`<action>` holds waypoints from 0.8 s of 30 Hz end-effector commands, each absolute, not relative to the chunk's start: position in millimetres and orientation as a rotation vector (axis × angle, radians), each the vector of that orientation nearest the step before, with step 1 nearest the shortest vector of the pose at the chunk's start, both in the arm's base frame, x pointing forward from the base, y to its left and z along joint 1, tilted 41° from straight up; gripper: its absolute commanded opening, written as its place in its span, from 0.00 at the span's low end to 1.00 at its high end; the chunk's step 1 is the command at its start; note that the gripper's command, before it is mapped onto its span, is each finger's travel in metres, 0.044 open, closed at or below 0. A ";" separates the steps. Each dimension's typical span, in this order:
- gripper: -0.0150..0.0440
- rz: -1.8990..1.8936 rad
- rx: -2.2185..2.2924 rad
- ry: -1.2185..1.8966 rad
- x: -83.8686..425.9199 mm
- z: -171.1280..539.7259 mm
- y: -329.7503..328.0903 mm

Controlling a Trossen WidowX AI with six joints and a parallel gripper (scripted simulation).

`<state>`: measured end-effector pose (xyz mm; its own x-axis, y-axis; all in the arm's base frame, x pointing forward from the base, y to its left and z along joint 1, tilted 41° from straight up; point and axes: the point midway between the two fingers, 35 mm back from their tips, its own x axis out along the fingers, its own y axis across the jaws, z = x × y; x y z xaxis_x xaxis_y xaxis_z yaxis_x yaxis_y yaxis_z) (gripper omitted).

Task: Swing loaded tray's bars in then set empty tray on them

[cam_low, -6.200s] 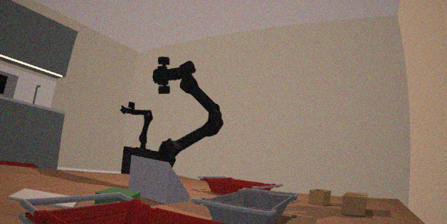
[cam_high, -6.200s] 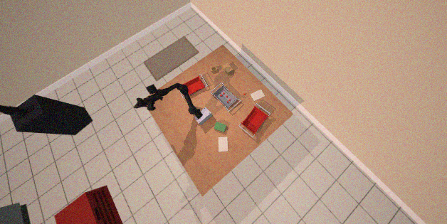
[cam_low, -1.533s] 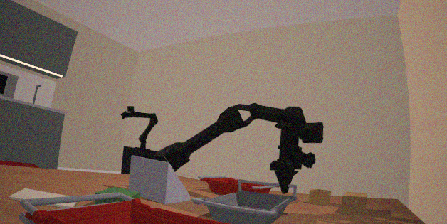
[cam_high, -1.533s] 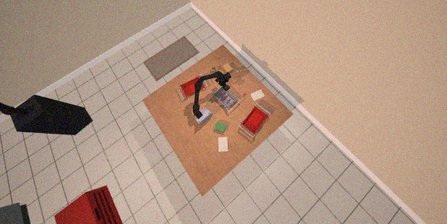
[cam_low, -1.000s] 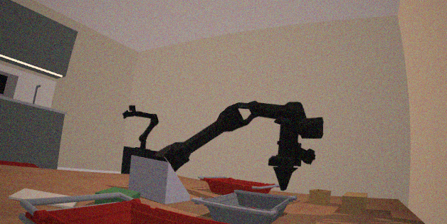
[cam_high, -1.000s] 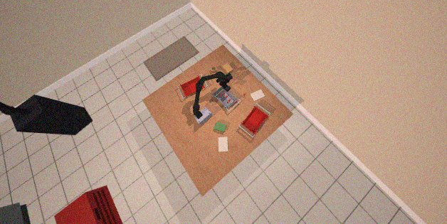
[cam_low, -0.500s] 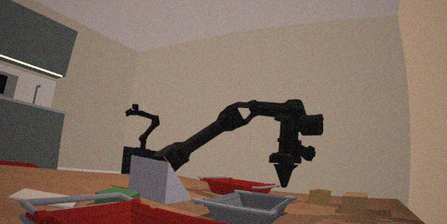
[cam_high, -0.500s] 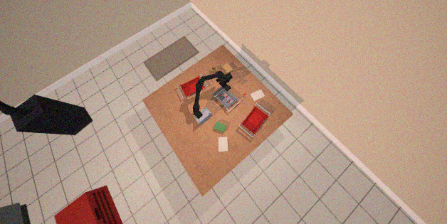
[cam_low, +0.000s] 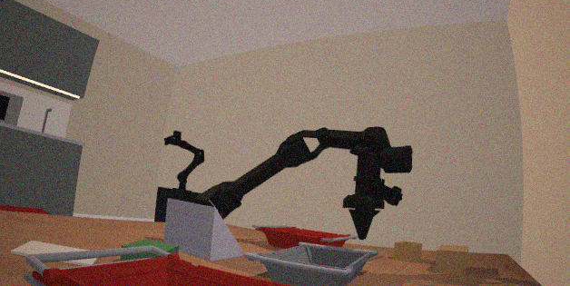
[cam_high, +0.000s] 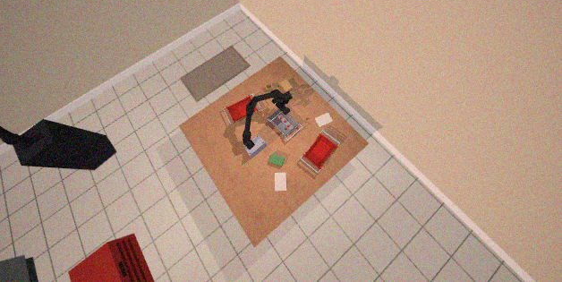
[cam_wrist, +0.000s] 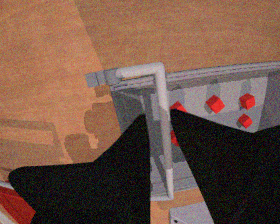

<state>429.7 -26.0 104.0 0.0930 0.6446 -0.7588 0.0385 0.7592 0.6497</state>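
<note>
The grey loaded tray (cam_high: 278, 128) (cam_low: 299, 271) (cam_wrist: 216, 71) stands on the table with several small red blocks (cam_wrist: 215, 104) inside. One wire bar (cam_wrist: 163, 85) lies in over its far end. The other bar (cam_high: 293, 135) is swung out past the opposite end. My gripper (cam_high: 286, 111) (cam_low: 362, 238) (cam_wrist: 158, 117) is slightly open above the far end. In the wrist view the bar shows in the gap between its tips, and no grip on it is visible. Two empty red trays flank it, one in front (cam_high: 319, 150) (cam_low: 109, 273) and one behind (cam_high: 240, 109) (cam_low: 290, 237).
A green block (cam_high: 276, 159) (cam_low: 150, 248) and white flat pieces (cam_high: 280, 182) (cam_high: 323, 120) lie on the table (cam_high: 251, 216). Tan blocks (cam_high: 285, 85) (cam_low: 407, 251) stand beyond my gripper. The grey wedge (cam_low: 191, 225) is at the arm's base.
</note>
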 end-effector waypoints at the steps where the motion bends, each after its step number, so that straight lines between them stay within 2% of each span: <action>1: 0.40 0.480 0.615 1.428 429.6 107.7 -29.7; 4: 0.40 0.443 0.666 1.445 427.1 121.8 -42.3; 8: 0.40 0.473 0.616 1.438 428.3 95.1 -48.6; 15: 0.40 0.461 0.594 1.437 410.9 27.2 -133.0; 24: 0.40 0.483 0.588 1.430 358.4 -55.5 -218.1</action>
<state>376.4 -195.7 -31.0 0.0898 0.6310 -0.7706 0.0561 0.7693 0.6365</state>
